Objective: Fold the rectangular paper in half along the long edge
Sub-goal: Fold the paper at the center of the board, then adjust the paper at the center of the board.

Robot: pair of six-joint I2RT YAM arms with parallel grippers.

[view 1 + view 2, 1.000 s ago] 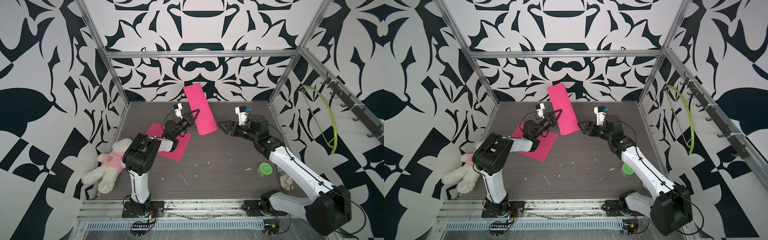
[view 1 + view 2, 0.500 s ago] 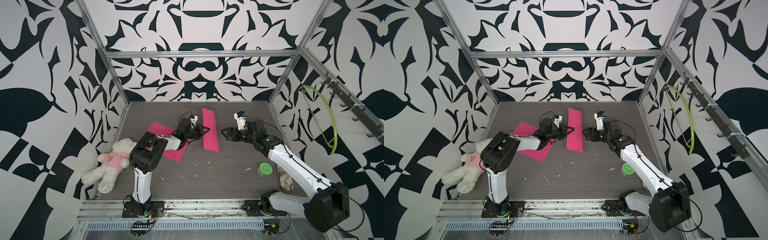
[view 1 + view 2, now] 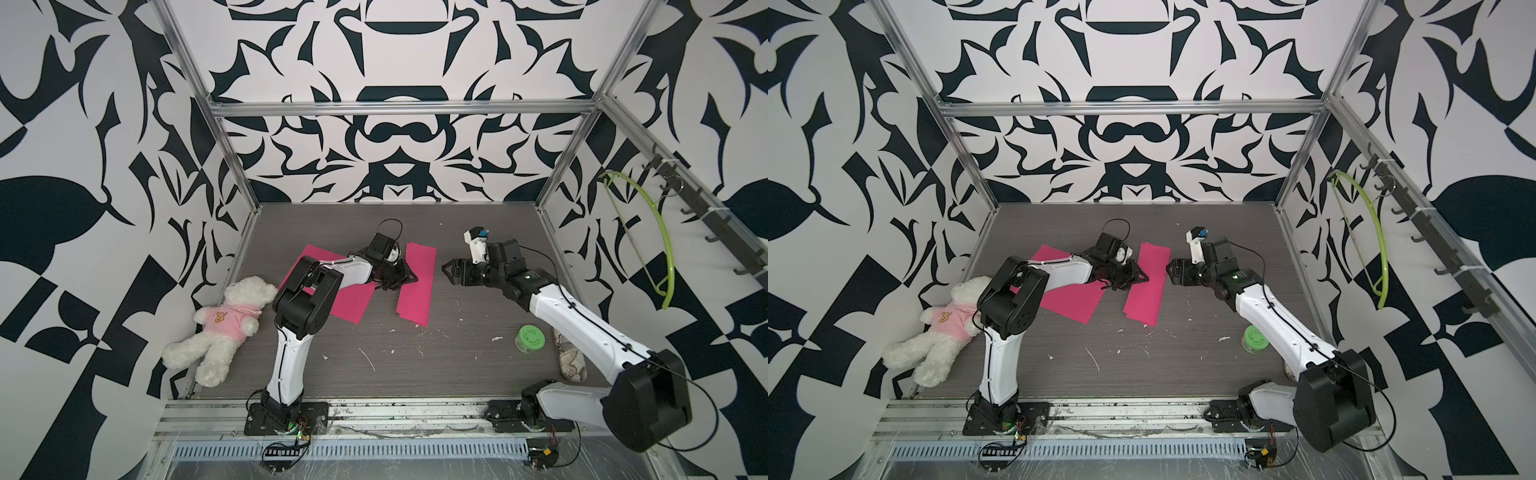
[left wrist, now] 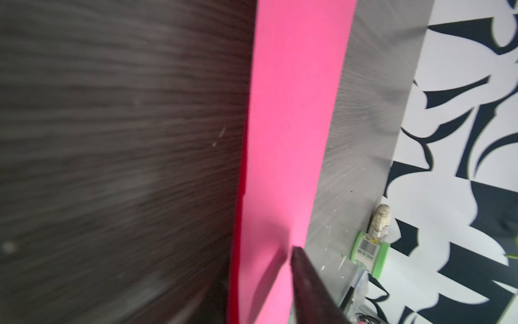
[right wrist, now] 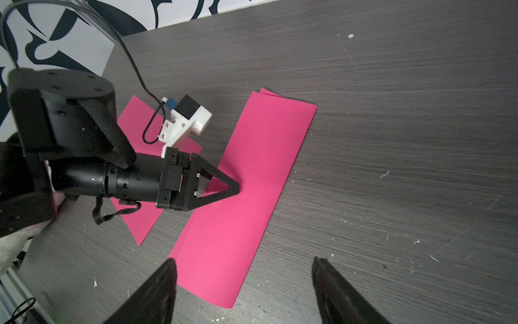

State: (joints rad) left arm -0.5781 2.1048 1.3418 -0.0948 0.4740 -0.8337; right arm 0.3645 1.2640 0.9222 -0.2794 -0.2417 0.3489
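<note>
Folded paper lying flat, left gripper at its edge (grip indiscernible), right gripper agape; crease probably needs pressing next

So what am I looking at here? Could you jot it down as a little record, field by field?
Folded pink paper: lying on the table, middle
Left gripper: tip over the folded paper's edge; open or shut unclear
Right gripper: open, empty, beside the folded paper
Second pink sheet: flat, partly under the left arm
Also there: teddy bear, green-lidded jar
</note>
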